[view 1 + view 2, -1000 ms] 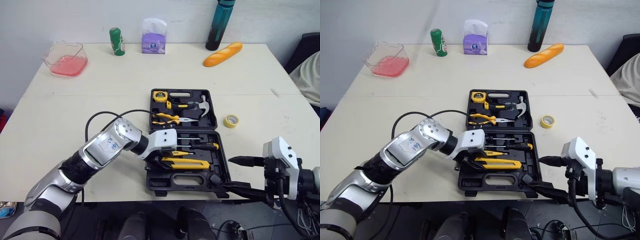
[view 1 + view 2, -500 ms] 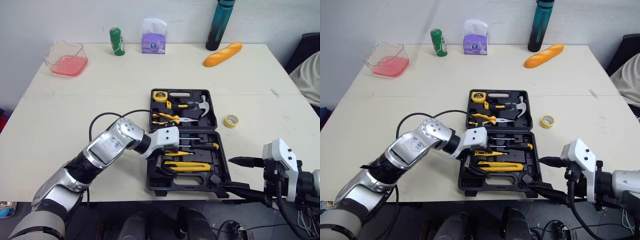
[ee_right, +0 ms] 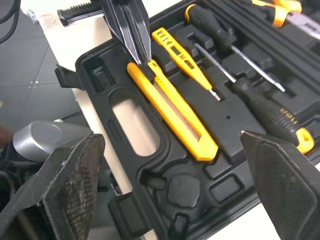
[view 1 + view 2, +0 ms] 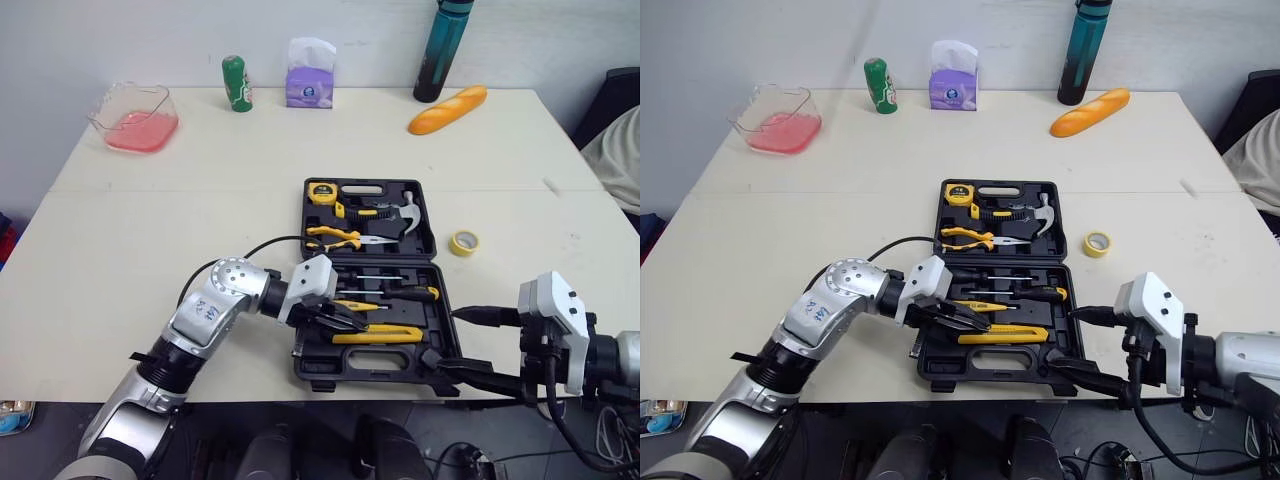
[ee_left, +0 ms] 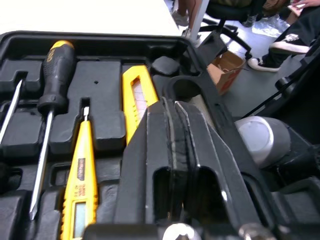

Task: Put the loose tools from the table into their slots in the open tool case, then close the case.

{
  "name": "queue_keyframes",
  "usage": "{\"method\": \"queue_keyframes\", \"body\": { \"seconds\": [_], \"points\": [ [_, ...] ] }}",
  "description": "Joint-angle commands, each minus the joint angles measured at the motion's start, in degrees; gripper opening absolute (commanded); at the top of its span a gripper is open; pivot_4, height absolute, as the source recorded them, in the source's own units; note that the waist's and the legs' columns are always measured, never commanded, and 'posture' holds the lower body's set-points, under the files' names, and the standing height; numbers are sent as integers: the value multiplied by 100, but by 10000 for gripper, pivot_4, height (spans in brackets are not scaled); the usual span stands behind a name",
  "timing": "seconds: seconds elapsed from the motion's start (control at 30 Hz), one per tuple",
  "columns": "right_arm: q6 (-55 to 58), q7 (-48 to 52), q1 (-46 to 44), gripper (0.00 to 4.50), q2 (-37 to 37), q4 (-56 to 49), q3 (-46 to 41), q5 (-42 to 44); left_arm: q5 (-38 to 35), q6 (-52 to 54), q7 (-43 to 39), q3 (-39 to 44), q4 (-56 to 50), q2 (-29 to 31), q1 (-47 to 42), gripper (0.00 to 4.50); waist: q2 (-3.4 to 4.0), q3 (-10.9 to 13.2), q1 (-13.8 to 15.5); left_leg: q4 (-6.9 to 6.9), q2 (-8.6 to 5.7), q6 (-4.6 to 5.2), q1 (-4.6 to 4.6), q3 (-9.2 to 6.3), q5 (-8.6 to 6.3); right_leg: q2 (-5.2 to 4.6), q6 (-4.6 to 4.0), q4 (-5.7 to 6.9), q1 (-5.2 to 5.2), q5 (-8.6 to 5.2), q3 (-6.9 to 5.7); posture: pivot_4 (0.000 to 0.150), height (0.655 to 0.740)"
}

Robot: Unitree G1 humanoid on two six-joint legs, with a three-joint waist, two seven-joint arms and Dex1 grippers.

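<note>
Left hand pointing into the open tool case, right hand waiting at its near corner

The left hand is reaching into the near half of the tool case with its fingers pressed together and gripping nothing. Its tips are sitting at the end of the yellow knife, which is lying in its slot. Just beyond those tips, a yellow tester and a black-handled screwdriver are resting in their slots. The right hand is hanging with its fingers spread wide apart, holding nothing, just beside the case's near right corner. Beyond the right hand, a roll of yellow tape is lying loose on the counter, beside the case.
</note>
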Motion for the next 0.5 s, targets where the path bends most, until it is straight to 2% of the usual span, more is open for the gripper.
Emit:
{"method": "queue_keyframes", "body": {
  "seconds": [0.03, 0.13, 0.27, 0.5],
  "points": [
    [-93, 56, -75, 45000, -65, -10, 14, -42, 352, -104, -342, -419, 62, 179, -58, 520, 0, 0, 2, 0, 0, 0, 0, 0, 0, 2, 0, 3, 0, 0, -1, 1500, 7394],
    [-32, 45, -120, 45000, -49, -25, 33, 44, 732, -149, -706, -821, 208, 481, -131, 520, 3, -2, -4, -1, 2, -1, 3, 1, 0, 3, 0, 2, 1, 0, -2, 1500, 7394],
    [-6, 8, -111, 45000, -25, -83, 42, 62, 1630, -481, -327, -1307, 710, 534, -251, 520, 7, -24, 20, -1, 2, 2, 15, -1, -2, -10, -1, -9, 15, 0, 1, 1500, 7394],
    [-14, 33, 33, 45000, -20, -114, -53, 37, 1476, 2, 104, -1013, 825, 78, -309, 520, 8, -70, 103, -1, 5, 18, 35, -11, -18, -46, -1, -25, 47, 0, -3, 1500, 7394]
  ]
}}
